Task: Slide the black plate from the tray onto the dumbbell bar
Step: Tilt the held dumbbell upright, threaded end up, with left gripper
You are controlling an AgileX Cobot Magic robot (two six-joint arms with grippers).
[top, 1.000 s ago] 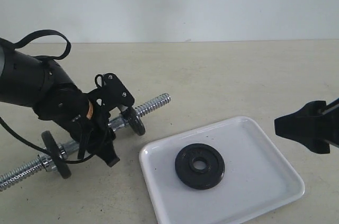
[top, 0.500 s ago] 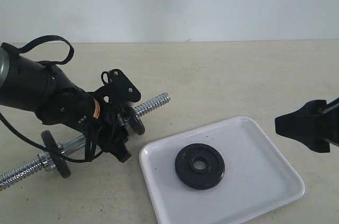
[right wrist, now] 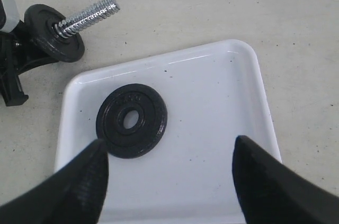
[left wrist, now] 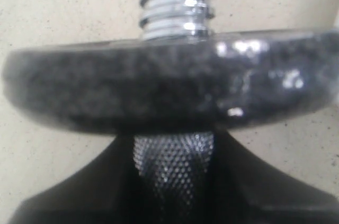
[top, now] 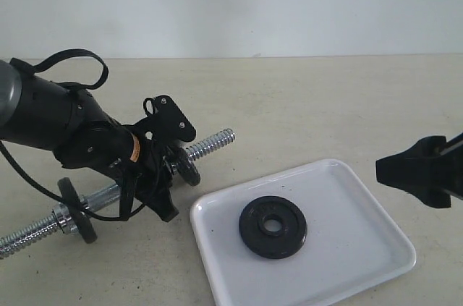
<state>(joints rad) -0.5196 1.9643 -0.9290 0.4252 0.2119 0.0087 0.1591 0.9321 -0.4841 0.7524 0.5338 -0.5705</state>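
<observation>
The black plate (top: 273, 226) (right wrist: 132, 120) lies flat on the white tray (top: 340, 170) (right wrist: 222, 107), left of the tray's middle. The dumbbell bar (top: 119, 192) rests on the table left of the tray, with one black disc (top: 76, 210) near its left end and another (top: 189, 169) (left wrist: 169, 94) near its right threaded end (top: 213, 142) (right wrist: 90, 13). My left gripper (top: 170, 168) (left wrist: 174, 155) is shut on the bar's knurled part, right beside the right disc. My right gripper (top: 405, 172) (right wrist: 169, 144) hovers open above the tray, holding nothing, with the plate well to its left.
The tray sits close to the table's front edge, and its left corner is a short way from my left gripper. Beige tabletop lies behind the tray and the bar up to the white back wall (top: 289, 2).
My left arm has shifted right along the bar toward the right disc and its jaws have drawn in round the knurled part. The right gripper, plate and tray have not moved.
</observation>
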